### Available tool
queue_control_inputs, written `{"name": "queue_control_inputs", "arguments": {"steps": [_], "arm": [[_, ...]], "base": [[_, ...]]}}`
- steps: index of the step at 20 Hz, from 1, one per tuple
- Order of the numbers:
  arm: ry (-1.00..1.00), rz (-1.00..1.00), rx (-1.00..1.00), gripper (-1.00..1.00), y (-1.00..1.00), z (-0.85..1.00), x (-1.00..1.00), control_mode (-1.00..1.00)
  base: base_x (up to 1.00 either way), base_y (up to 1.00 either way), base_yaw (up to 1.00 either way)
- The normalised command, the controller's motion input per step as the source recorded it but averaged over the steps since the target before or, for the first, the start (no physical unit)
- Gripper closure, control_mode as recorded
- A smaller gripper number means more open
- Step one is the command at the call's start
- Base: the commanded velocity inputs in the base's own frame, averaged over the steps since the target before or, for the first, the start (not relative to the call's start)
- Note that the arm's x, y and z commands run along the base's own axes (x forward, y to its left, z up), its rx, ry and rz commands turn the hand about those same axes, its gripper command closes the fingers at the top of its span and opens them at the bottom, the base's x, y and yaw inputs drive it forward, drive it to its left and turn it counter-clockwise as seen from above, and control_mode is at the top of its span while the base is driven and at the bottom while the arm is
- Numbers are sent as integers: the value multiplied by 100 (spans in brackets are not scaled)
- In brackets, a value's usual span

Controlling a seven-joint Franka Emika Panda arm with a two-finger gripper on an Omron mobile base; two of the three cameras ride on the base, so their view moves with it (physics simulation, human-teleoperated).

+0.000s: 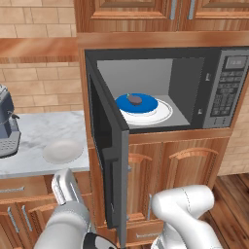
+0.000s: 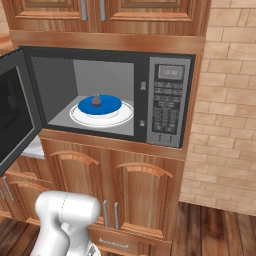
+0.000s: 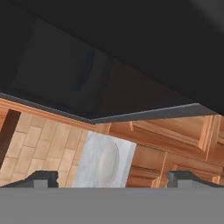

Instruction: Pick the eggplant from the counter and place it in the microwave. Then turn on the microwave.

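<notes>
Fingertips (image 3: 42,178) spread wide, gripper (image 3: 113,179) empty, just beside the microwave's (image 1: 160,87) open door (image 1: 109,160). We note the eggplant (image 1: 134,99) on the blue plate (image 1: 148,104) inside. Placement done; closing the door and starting remain.

Apart from the clock time on the microwave's display, no text, brand or number can be read anywhere in these views. The microwave (image 2: 107,95) carries a button panel (image 2: 168,102) on its right side with a small display (image 2: 170,72) at the top and rows of keys beneath, but the marks on the keys are too small and blurred to make out from either base view. The grey coffee machine (image 1: 7,124) at the left edge of the left base view shows no legible label either.
</notes>
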Motion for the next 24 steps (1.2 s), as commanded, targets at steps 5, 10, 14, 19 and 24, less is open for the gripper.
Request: {"name": "queue_control_inputs", "arguments": {"steps": [5,10,14,19,24], "arm": [[0,-1,0,-100,-7,2,-2,-100],[0,0,0,-100,-5,0,0,-100],[0,0,0,-100,-5,1,-1,-100],[0,0,0,-100,-11,2,-8,-100],[0,0,0,-100,-16,4,-6,-100]], "base": [[0,0,0],[0,0,0],[0,0,0],[0,0,0],[0,0,0]]}}
